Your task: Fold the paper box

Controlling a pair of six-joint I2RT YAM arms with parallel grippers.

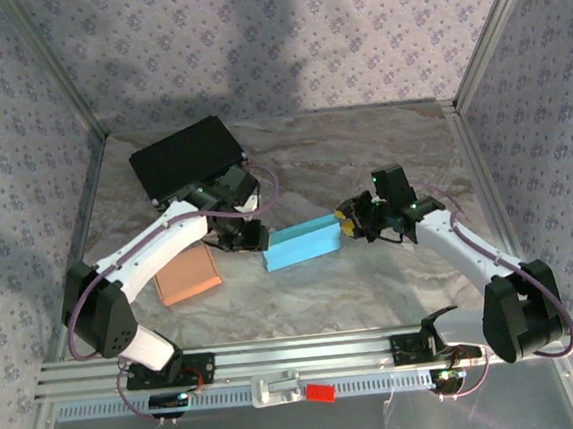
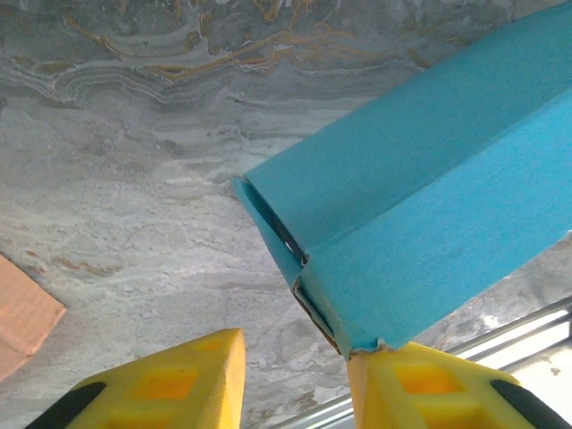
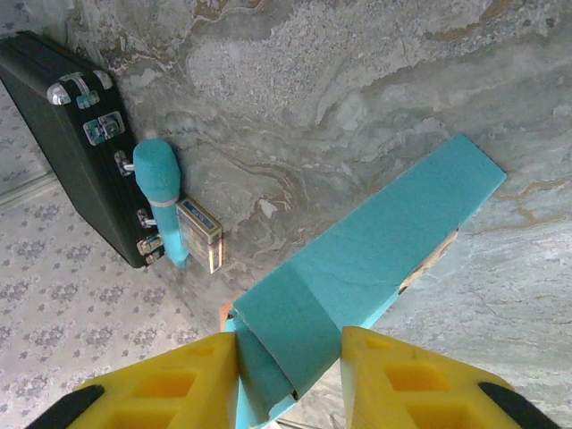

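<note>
The blue paper box (image 1: 302,241) lies mid-worktop (image 1: 362,158) between both arms: the left arm bends in from the near left with its left gripper (image 1: 257,239) spread at the box's left end, while the right arm stretches in from the near right, its right gripper (image 1: 352,223) pinching the box's right end.

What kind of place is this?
Probably a robot test cell: wallpapered panels in a metal frame, a marble-look table, left arm and right arm bolted to a rail.
</note>
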